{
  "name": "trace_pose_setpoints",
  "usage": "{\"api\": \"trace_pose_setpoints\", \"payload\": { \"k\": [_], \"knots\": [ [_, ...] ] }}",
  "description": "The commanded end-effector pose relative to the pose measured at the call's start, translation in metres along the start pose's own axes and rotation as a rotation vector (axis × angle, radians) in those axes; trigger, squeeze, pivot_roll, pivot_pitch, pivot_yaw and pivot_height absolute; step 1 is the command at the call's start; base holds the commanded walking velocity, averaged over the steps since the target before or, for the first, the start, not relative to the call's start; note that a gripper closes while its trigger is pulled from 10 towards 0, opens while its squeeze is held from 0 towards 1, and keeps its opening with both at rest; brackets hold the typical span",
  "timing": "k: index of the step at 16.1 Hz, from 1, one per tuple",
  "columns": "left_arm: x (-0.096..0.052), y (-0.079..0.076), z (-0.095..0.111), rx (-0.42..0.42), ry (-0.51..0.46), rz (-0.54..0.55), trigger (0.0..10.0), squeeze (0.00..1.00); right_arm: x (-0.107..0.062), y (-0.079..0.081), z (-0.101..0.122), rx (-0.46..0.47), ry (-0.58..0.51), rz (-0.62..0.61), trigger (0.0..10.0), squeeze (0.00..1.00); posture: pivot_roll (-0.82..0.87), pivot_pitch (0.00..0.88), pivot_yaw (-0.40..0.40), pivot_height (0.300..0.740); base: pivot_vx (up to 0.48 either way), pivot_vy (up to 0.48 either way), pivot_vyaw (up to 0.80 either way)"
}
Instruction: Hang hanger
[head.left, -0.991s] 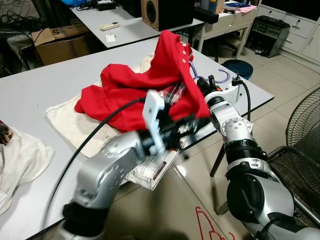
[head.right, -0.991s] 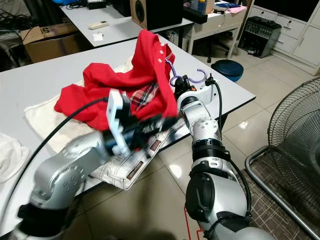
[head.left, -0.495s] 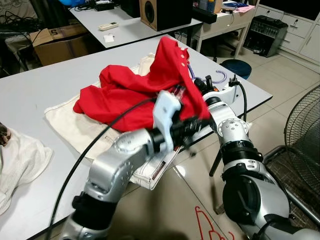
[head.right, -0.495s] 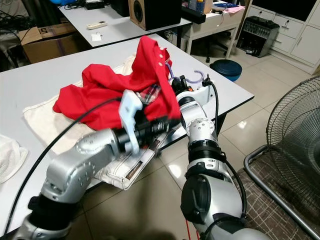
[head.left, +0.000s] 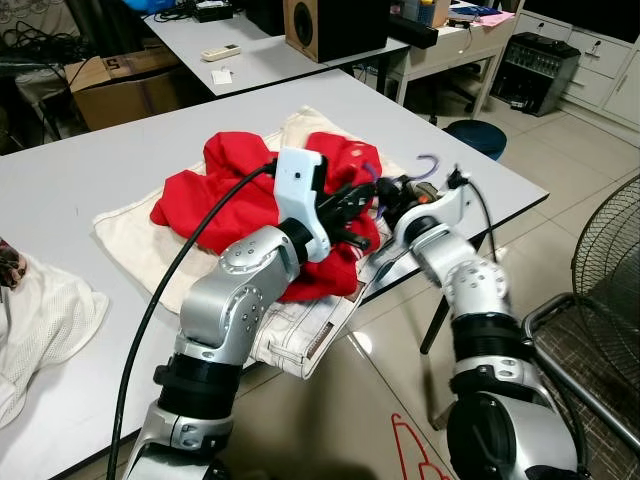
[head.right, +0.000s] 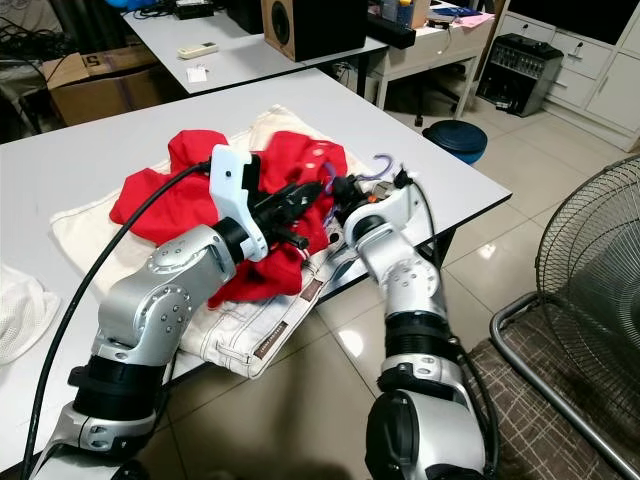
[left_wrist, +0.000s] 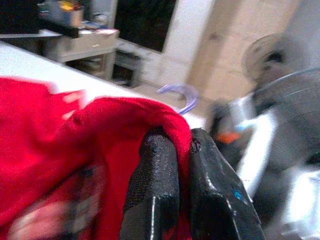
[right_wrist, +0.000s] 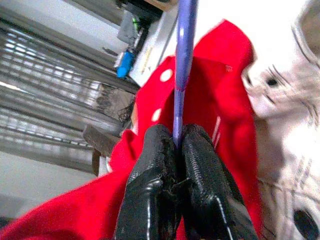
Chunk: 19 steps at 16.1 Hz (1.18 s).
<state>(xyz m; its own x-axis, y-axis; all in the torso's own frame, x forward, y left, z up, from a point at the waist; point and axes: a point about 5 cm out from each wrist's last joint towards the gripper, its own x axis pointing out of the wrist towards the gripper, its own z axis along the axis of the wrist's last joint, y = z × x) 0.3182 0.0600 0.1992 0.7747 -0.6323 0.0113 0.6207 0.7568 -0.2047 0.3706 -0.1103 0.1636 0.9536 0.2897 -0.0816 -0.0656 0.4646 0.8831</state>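
A red shirt (head.left: 235, 180) lies bunched on a cream cloth on the grey table (head.left: 90, 170). A purple hanger (head.left: 425, 163) sticks out of the shirt near the table's right edge; its hook curls free above the collar. My left gripper (head.left: 360, 205) is shut on a fold of the red shirt (left_wrist: 125, 130). My right gripper (right_wrist: 172, 150) is shut on the hanger's thin purple stem (right_wrist: 182, 55), just beside the shirt's buttoned collar. The two grippers sit close together over the shirt.
Folded light trousers (head.left: 310, 335) hang over the table's front edge. A white mesh bag (head.left: 35, 320) lies at the left. Behind stand a second table with a speaker (head.left: 335, 25), a cardboard box (head.left: 120, 85), a blue stool (head.left: 475, 135) and a fan (head.left: 605, 270) at the right.
The raised shirt has come down from its peak and now lies lower on the table. My left arm has moved level over the shirt; my right gripper with the hanger has stayed about as high.
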Motion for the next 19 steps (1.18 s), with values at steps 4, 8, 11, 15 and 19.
{"api": "trace_pose_setpoints", "payload": {
  "k": [4, 8, 11, 15, 19],
  "knots": [
    [-0.014, -0.004, 0.017, 0.023, -0.083, -0.118, 3.3, 0.00, -0.013, -0.011, 0.013, 0.040, -0.026, -0.032, 10.0, 0.00, 0.03, 0.000, 0.032, 0.740, 0.000, 0.000, 0.00],
    [-0.028, -0.024, 0.010, 0.074, -0.050, -0.287, 10.0, 0.18, -0.015, -0.013, 0.012, 0.050, -0.014, -0.027, 10.0, 0.00, 0.04, 0.000, 0.023, 0.740, 0.000, 0.000, 0.00],
    [-0.029, -0.015, 0.016, 0.035, -0.063, -0.257, 10.0, 1.00, -0.015, -0.010, 0.011, 0.031, 0.002, -0.015, 10.0, 0.00, 0.04, 0.000, 0.016, 0.740, 0.000, 0.000, 0.00],
    [-0.038, -0.010, 0.036, -0.002, -0.172, -0.305, 10.0, 1.00, -0.016, -0.013, 0.013, -0.041, -0.003, -0.019, 10.0, 0.00, 0.04, 0.000, 0.016, 0.740, 0.000, 0.000, 0.00],
    [-0.046, -0.013, 0.036, 0.010, -0.156, -0.392, 10.0, 1.00, -0.017, -0.014, 0.016, -0.052, -0.012, -0.017, 10.0, 0.00, 0.04, 0.000, 0.016, 0.740, 0.000, 0.000, 0.00]
  ]
}}
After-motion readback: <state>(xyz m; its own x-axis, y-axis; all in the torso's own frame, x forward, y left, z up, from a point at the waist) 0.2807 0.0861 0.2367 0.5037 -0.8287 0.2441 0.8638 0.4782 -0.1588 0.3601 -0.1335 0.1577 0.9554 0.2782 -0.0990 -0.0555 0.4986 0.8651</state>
